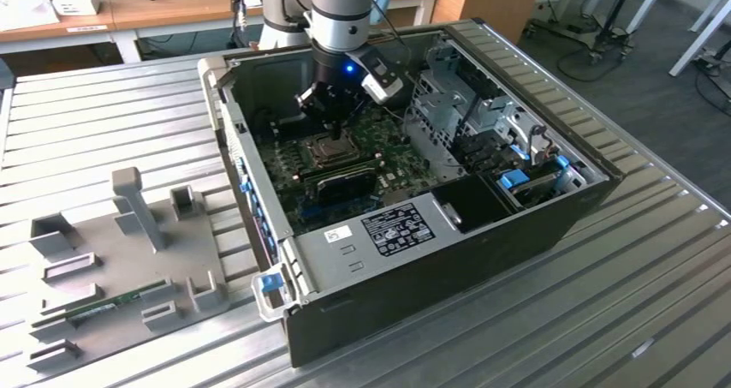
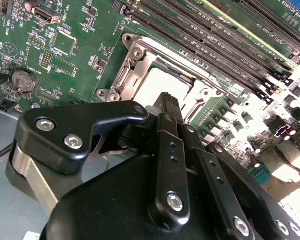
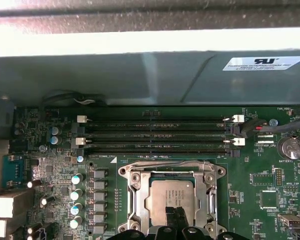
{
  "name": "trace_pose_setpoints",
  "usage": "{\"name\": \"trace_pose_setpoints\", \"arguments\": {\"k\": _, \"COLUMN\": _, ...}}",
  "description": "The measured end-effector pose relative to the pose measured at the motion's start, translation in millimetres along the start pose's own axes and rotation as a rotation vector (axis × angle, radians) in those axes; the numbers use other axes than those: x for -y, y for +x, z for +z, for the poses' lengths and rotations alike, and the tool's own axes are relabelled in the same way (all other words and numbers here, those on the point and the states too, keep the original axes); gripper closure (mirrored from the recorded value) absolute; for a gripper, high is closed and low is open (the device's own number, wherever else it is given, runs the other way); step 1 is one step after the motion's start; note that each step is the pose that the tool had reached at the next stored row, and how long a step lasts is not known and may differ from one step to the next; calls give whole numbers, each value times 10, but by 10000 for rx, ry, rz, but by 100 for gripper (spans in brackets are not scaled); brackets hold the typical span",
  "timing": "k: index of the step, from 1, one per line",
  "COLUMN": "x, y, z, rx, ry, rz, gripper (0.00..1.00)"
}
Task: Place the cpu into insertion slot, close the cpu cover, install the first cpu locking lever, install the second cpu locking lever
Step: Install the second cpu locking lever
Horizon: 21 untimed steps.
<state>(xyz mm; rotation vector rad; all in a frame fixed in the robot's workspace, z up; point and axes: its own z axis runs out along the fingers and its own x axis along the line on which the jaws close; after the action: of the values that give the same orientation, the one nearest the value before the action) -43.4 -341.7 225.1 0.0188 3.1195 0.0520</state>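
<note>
While the arm reached down into the open computer case (image 1: pixel 549 208) lying on the ribbed metal worktop (image 1: pixel 103 105), the hand (image 1: pixel 332 129) hung directly over the insertion slot (image 1: pixel 332 152) on the green board (image 1: pixel 377 140). In the first wrist view the cpu (image 3: pixel 172 200) lay flat and square inside the slot, its dull metal top showing through the window of the cpu cover (image 3: pixel 170 176), which appeared to be lying down over it rather than standing up on its hinge. The black fingertips (image 3: pixel 175 216) were pressed together, nothing visible between them, and hovered at or just above the near part of the chip; whether they touched it could not be told. The second wrist view showed the same: the narrow tip (image 2: pixel 167 102) poised over the bright silvery frame (image 2: pixel 140 65), with the long black memory slots (image 2: pixel 209 45) just beside it.

By this reading the chip was seated and the cover lowered, so the work stood around the locking levers; their position could not be made out. To do this well, I judged the closed fingers should push on a lever's end only, keeping off the chip and the fine board parts nearby, and press evenly so that the frame stayed flat.
</note>
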Motion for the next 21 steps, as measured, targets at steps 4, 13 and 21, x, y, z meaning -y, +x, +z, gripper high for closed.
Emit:
{"name": "trace_pose_setpoints", "arguments": {"k": 4, "x": 1, "y": 0, "z": -12, "rx": -3, "ry": 7, "rz": 0, "gripper": 89}}
{"name": "trace_pose_setpoints", "arguments": {"k": 13, "x": -4, "y": -3, "z": -132, "rx": -1, "ry": 2, "rz": 0, "gripper": 89}}
{"name": "trace_pose_setpoints", "arguments": {"k": 21, "x": -6, "y": -4, "z": -167, "rx": 1, "ry": -1, "rz": 0, "gripper": 89}}
